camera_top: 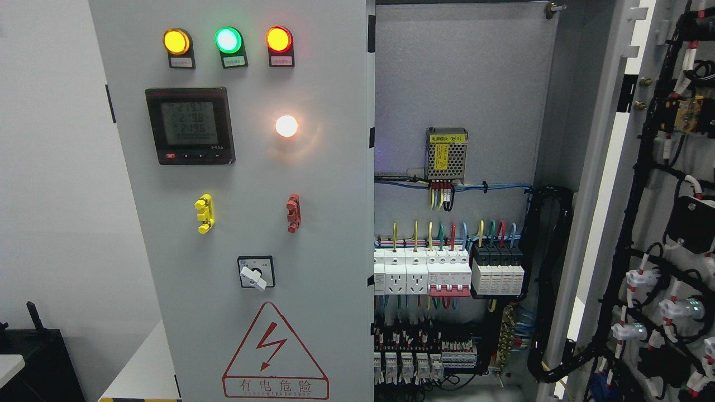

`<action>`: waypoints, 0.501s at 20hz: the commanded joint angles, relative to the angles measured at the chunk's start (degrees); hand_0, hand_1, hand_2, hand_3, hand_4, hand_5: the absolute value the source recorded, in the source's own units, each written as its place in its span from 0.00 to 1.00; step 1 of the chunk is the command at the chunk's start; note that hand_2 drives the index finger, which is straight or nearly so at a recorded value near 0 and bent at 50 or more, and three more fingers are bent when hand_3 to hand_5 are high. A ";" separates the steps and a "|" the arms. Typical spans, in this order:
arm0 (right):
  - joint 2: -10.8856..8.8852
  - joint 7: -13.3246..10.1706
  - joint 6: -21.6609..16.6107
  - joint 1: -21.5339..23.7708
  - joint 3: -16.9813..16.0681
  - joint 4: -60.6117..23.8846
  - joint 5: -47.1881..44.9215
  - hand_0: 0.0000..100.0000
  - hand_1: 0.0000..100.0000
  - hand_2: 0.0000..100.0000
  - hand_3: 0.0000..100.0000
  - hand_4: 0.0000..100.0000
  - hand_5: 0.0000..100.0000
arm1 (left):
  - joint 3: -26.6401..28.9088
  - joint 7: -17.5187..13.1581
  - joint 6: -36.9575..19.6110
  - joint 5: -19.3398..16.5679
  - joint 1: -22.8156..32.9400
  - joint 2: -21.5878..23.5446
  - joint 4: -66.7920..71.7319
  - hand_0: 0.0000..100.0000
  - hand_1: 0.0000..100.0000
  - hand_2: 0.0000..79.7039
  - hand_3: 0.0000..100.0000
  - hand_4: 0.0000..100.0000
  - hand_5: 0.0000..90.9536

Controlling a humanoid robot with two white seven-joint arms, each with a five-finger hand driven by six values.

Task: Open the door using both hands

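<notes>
In the head view, neither robot hand is showing, so their finger state cannot be told and neither arm can be judged nearer to anything. The electrical cabinet is standing with its right-hand door [642, 223] already swung wide, its inner face turning toward the camera at the picture's right and carrying black cable looms and white-capped lamp backs. The left-hand door [246, 223] is sitting closed, or very nearly so, filling the middle-left of the picture; its long axis is running vertically, and its free edge is lying along the centre line next to the exposed interior. If this door is the one to come open, the pull would likely have to start at that centre edge, and I judge the hinge to be on its left side.

The closed door is smooth, matt grey painted sheet metal. On it are glowing three round pilot lamps [228, 40] in yellow, green and red, a black square digital meter [190, 125], a white lamp [286, 126], a rotary selector switch [256, 272] and a red triangular shock-warning label [275, 352]. Inside, white circuit breakers [422, 271] are sitting in a row under coloured wires, below a perforated metal power supply [446, 154].
</notes>
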 commanded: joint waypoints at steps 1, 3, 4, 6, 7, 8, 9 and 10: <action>-6.17 -0.03 -2.54 3.66 4.84 -22.07 0.01 0.00 0.00 0.00 0.00 0.00 0.00 | -0.67 -0.24 0.13 0.35 -0.86 -2.14 0.47 0.00 0.00 0.00 0.00 0.03 0.00; -6.87 -0.03 -3.16 3.22 4.93 -23.56 0.01 0.00 0.00 0.00 0.00 0.00 0.00 | -1.37 -0.24 0.04 0.43 -0.86 -2.22 0.47 0.00 0.00 0.00 0.00 0.03 0.00; -7.31 -0.03 -3.25 2.96 5.11 -24.70 -0.08 0.00 0.00 0.00 0.00 0.00 0.00 | -2.07 -0.24 -0.13 0.43 -0.86 -2.22 0.30 0.00 0.00 0.00 0.00 0.03 0.00; -8.89 -0.03 -3.34 1.65 5.63 -26.54 0.01 0.00 0.00 0.00 0.00 0.00 0.00 | -2.69 -0.24 -0.31 0.52 -1.21 -2.22 0.30 0.00 0.00 0.00 0.00 0.03 0.00; -9.51 -0.03 -3.25 1.03 5.64 -27.07 0.01 0.00 0.00 0.00 0.00 0.00 0.00 | -2.69 -0.24 -0.31 0.43 -1.47 -2.22 0.21 0.00 0.00 0.00 0.00 0.03 0.00; -10.38 -0.03 -3.34 0.41 5.64 -27.78 0.01 0.00 0.00 0.00 0.00 0.00 0.00 | -2.69 -0.24 -0.40 0.43 -1.56 -2.22 0.03 0.00 0.00 0.00 0.00 0.03 0.00; -11.26 -0.03 -3.34 -0.11 5.72 -28.48 -0.08 0.00 0.00 0.00 0.00 0.00 0.00 | -2.69 -0.24 -0.40 0.43 -1.56 -2.22 0.03 0.00 0.00 0.00 0.00 0.03 0.00; -11.88 -0.03 -3.60 -0.64 5.90 -29.10 -0.08 0.00 0.00 0.00 0.00 0.00 0.00 | -2.69 -0.24 -0.40 0.52 -1.56 -2.22 0.03 0.00 0.00 0.00 0.00 0.03 0.00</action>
